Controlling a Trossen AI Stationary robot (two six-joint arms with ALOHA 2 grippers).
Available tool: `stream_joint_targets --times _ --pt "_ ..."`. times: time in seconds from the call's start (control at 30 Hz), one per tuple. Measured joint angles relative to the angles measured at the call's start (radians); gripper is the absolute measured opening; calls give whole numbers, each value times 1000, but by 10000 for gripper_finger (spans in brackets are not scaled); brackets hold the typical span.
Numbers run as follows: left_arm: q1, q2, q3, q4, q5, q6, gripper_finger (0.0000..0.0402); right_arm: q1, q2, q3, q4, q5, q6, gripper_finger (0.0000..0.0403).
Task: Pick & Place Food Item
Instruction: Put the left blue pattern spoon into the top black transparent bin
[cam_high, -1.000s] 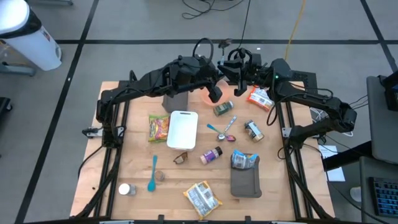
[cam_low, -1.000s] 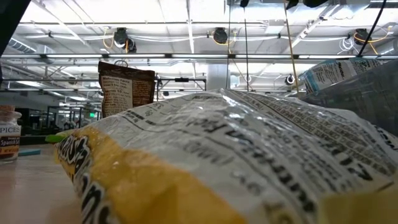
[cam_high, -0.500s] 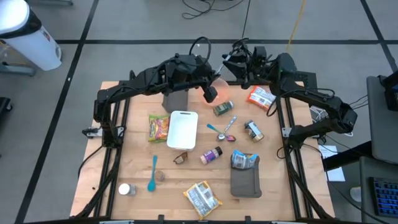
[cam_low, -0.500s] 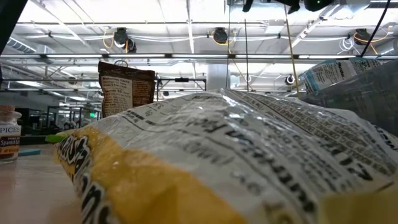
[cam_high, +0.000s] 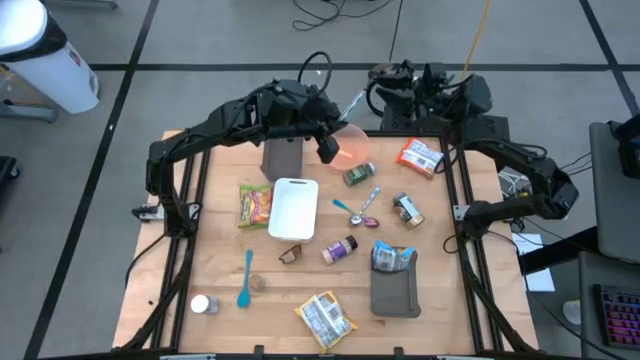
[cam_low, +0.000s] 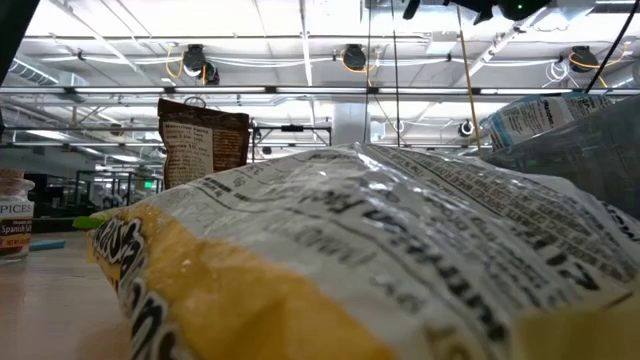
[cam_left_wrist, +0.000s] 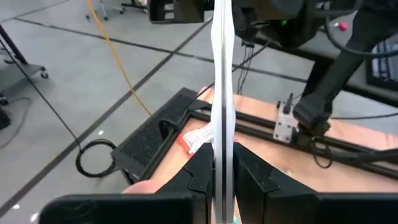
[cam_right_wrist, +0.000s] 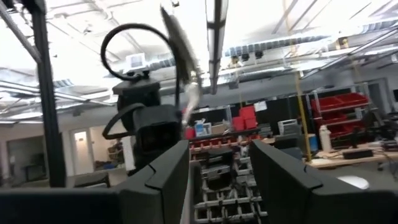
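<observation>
- Left gripper (cam_high: 328, 148), raised over the table's far edge, fingers (cam_left_wrist: 200, 169) pressed together on the end of a thin silver utensil (cam_high: 347, 143), seen edge-on as a pale strip (cam_left_wrist: 222, 74) in the left wrist view.
- Right gripper (cam_high: 385, 88), beyond the far edge and apart from the utensil; fingers (cam_right_wrist: 165, 167) spread, nothing between them.
- Snack bag (cam_high: 326, 318), lying near the wooden table's (cam_high: 220, 265) front edge, filling the low view (cam_low: 380, 260).

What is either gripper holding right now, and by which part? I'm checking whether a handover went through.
The left gripper is shut on the lower end of a thin silver utensil, edge-on, so its kind is unclear. The right gripper is open, holding nothing.
</observation>
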Motion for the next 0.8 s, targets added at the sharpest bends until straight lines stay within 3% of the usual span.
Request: stream_joint_targets --times 0.3,0.8 --pt "34 -7 0 -80 157 -68 40 -38 -7 0 34 -57 44 166" --pt "40 -7 0 -204 177 -93 40 -37 -7 0 20 -79 50 141"
